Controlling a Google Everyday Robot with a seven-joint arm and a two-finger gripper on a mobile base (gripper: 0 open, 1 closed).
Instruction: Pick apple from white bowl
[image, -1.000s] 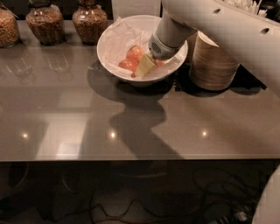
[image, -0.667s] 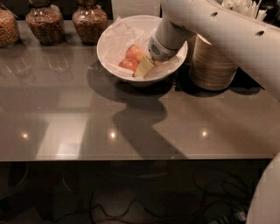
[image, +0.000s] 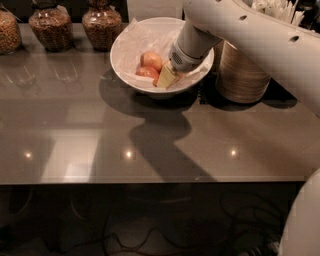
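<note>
The arm (image: 250, 35) is extended from the upper right edge of the view toward the left. Its white link is angled downward at the wrist (image: 186, 50), where a grey collar is fitted. The gripper (image: 166, 79) is pointed down and to the left and is positioned inside the white bowl (image: 131, 79), low against the side nearest the arm. A further white body section (image: 302, 220) is visible in the lower right corner.
</note>
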